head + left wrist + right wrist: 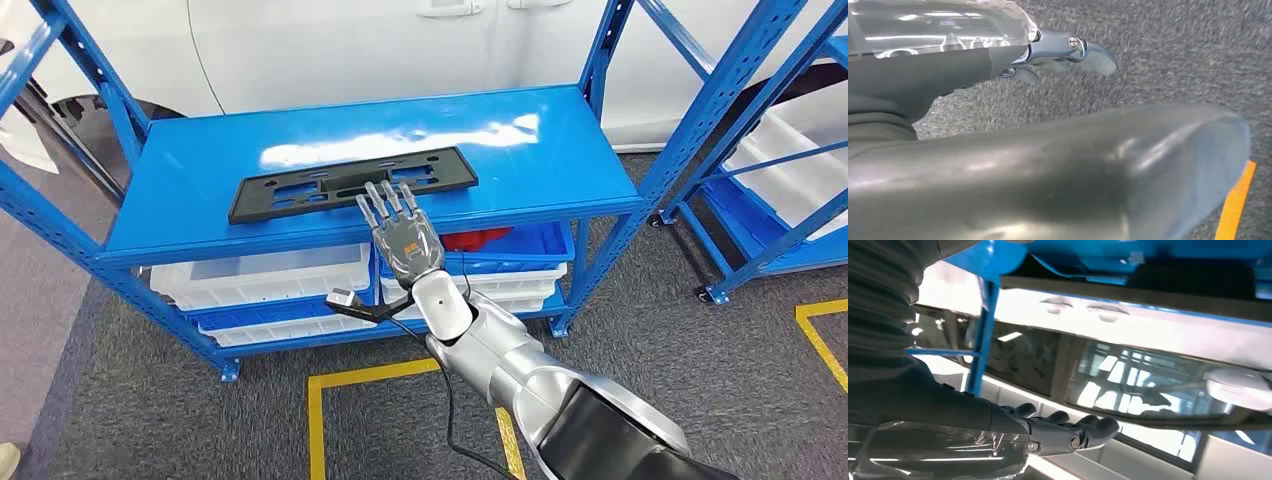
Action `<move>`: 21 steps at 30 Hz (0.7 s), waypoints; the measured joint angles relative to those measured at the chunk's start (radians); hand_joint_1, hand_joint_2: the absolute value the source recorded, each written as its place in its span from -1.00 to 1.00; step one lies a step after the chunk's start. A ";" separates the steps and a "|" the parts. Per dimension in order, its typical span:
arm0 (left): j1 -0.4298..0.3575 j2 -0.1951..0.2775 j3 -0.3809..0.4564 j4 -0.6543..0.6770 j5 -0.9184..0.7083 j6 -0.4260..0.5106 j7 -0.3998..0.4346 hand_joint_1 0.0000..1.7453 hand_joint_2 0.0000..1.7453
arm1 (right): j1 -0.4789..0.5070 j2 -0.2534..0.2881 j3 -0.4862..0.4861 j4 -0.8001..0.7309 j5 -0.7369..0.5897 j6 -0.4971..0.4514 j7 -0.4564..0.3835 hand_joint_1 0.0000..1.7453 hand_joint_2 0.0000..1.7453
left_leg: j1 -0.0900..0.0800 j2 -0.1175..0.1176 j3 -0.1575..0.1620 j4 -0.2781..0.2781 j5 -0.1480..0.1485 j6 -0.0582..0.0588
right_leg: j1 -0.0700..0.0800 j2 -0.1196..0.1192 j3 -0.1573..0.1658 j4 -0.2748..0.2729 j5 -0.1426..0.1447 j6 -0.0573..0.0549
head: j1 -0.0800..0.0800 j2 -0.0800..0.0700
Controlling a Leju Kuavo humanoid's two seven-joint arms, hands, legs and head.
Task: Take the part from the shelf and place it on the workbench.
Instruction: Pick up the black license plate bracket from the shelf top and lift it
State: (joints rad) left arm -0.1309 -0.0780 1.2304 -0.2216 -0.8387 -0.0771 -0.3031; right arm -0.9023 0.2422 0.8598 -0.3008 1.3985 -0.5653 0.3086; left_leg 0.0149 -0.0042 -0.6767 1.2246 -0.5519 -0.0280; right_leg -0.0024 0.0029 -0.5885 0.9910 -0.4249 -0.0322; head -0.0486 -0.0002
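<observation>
You could see the long flat black plastic part (352,184) lying on the top board of the blue metal shelf (560,150). The right hand (400,232) reached up at the shelf's front edge, fingers straight and apart, holding nothing. The left hand (1058,55) hung over grey carpet (1173,55), fingers loose, holding nothing.

A blue shelf (560,150) stands on grey carpet (700,380). A flat black part (300,190) lies lengthwise on its top board, near the front edge. On the lower level sit white bins (260,275) and a blue bin (545,245).
</observation>
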 joint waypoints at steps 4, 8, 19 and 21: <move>0.005 0.002 0.000 0.000 0.001 0.000 0.000 -1.00 -1.00 | 0.008 0.006 0.000 0.005 0.001 0.001 -0.011 -1.00 1.00 | 0.007 0.001 -0.050 0.041 0.036 -0.011 | -0.002 0.001 0.019 0.004 -0.018 0.004 | 0.000 0.000; 0.007 0.002 0.001 0.000 0.007 0.000 -0.002 -1.00 -1.00 | 0.008 0.016 -0.003 0.008 0.002 0.002 -0.021 -1.00 1.00 | 0.014 0.003 0.034 -0.175 0.152 -0.009 | 0.000 0.004 0.036 0.020 -0.049 0.022 | 0.000 0.000; 0.013 0.003 0.002 0.001 0.009 -0.001 -0.007 -1.00 -1.00 | 0.019 0.022 -0.009 0.015 0.008 0.008 -0.030 -1.00 1.00 | 0.008 -0.002 0.081 -0.201 0.110 0.045 | -0.002 0.002 -0.157 0.326 -0.133 0.051 | 0.001 0.000; 0.014 0.002 0.002 0.001 0.009 -0.001 -0.008 -1.00 -1.00 | 0.020 0.022 -0.009 0.017 0.015 0.010 -0.031 -1.00 1.00 | 0.006 -0.004 0.101 -0.201 0.096 0.043 | 0.001 0.002 -0.125 0.211 -0.038 0.038 | 0.001 0.000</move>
State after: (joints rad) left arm -0.1168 -0.0758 1.2325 -0.2209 -0.8301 -0.0778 -0.3108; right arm -0.8821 0.2640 0.8508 -0.2839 1.4131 -0.5553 0.2776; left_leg 0.0205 -0.0086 -0.5762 1.0232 -0.4555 0.0146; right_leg -0.0014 0.0052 -0.7131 1.2019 -0.4625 0.0062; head -0.0481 -0.0001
